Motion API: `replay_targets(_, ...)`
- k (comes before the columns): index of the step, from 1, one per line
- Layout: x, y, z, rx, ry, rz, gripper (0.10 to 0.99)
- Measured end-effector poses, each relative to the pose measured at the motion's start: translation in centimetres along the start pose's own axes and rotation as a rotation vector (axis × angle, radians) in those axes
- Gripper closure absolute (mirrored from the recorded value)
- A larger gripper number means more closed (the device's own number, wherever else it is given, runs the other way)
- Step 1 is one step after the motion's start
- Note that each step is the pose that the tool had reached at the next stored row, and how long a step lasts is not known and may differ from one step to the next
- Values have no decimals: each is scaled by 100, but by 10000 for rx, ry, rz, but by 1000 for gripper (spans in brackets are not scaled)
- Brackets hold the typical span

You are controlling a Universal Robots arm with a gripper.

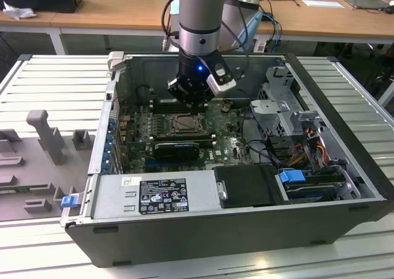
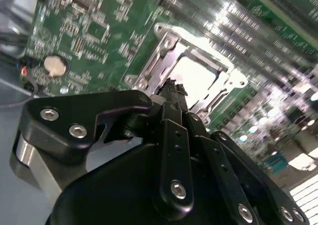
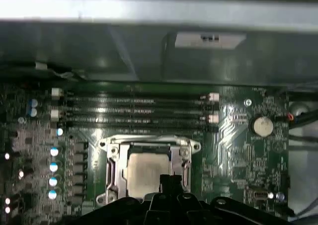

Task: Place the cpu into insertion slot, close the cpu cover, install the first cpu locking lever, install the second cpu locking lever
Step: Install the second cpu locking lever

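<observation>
- Clearly the pale silvery-beige square cpu [image 3: 145,170] already lies inside the square metal-framed insertion slot [image 3: 110,171] on the green circuit board [image 3: 238,150], and the thin metal frame of the cpu cover [image 3: 149,141] seems to lie down around it, though I cannot be sure that it is fully closed
- The black gripper [image 3: 171,181] hangs just above the near edge of the socket; its fingertips look pressed together with nothing between them
- One risk, in my judgement: the tips are very close to the chip, so a small slip sideways could scratch its top or push the cover out of line
- Another risk: if the cover is not flat, a lever pressed over it could jam or bend
- I cannot find the locking levers with certainty in any view, so a wrong grasp on the frame edge is possible
- The exterior view shows the whole open grey computer case [image 1: 345,186] and the arm's gripper [image 1: 196,106] going down into it over the socket [image 1: 182,125]
- The first wrist view adds the long black memory slots [image 3: 134,111] behind the socket and a round coin battery [image 3: 262,126]
- The second wrist view gives the gripper [image 2: 173,88] from the side, tips just over the bright cpu [image 2: 196,78]
</observation>
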State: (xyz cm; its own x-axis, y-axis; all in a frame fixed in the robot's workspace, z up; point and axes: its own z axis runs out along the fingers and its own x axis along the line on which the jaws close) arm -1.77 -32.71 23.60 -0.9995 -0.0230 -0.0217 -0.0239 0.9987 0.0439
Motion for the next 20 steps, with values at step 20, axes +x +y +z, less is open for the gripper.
replay_targets(20, 16, -348, -32, -150, 116, 9, 980)
